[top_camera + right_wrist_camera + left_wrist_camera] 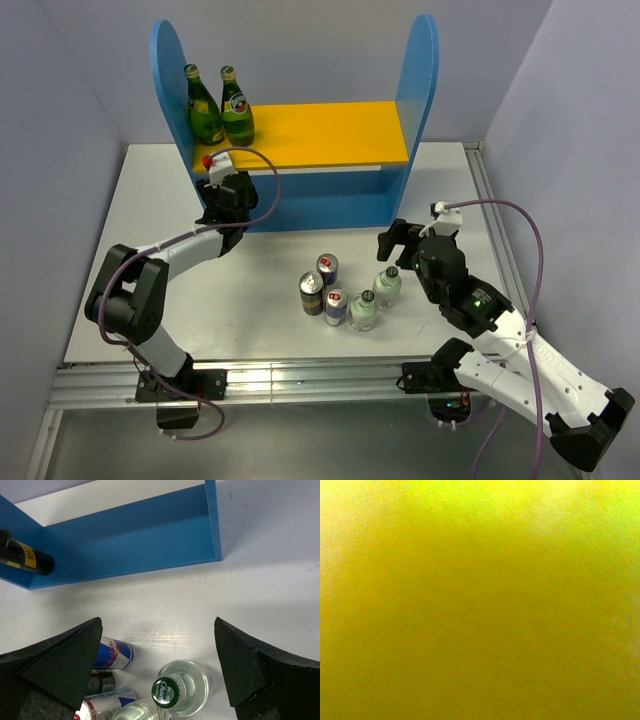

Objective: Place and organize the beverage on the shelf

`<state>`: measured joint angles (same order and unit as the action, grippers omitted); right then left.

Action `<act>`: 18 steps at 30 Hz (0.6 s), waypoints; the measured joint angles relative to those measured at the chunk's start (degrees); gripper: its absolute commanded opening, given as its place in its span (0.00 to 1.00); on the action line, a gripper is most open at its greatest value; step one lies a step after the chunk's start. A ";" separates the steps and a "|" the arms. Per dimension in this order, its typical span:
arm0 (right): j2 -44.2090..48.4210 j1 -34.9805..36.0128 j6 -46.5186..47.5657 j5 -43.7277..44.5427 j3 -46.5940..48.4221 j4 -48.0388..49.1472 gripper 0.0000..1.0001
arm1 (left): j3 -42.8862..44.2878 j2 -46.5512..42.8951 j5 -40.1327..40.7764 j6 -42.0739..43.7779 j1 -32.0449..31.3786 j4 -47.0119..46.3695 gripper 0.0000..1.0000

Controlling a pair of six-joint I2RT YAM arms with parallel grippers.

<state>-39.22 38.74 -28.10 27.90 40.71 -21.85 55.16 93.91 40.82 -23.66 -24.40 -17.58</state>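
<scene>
Two blue-and-silver cans, a dark can and two clear bottles stand close together on the near middle of the white table. The shelf stands far back. A black can is in its low part, at the left. Two green bottles stand on its yellow board, at the left end. The right gripper hangs wide open over a clear bottle and holds nothing. The left gripper is at the shelf's low left. It is open.

Black-and-white left arm and right arm, purple cables, black wedge-shaped jaws.
</scene>
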 measured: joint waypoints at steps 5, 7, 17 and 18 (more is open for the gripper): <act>0.00 0.00 -0.17 0.00 0.00 0.00 1.00 | 0.04 -0.07 0.17 0.04 0.00 -0.09 0.89; 0.00 0.00 -0.17 0.00 0.00 0.02 1.00 | 0.04 -0.17 0.22 0.04 0.02 -0.09 0.90; 0.09 0.00 -0.50 -0.02 -0.02 0.00 1.00 | 0.04 -2.21 0.13 0.42 0.15 2.62 0.97; 0.09 0.00 -0.57 -0.02 -0.02 0.00 1.00 | 0.04 -2.47 0.09 0.44 0.04 3.17 0.99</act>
<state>-39.13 38.74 -28.67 27.88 40.69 -21.85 55.20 91.44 40.91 -23.22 -24.36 -14.41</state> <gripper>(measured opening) 0.999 0.960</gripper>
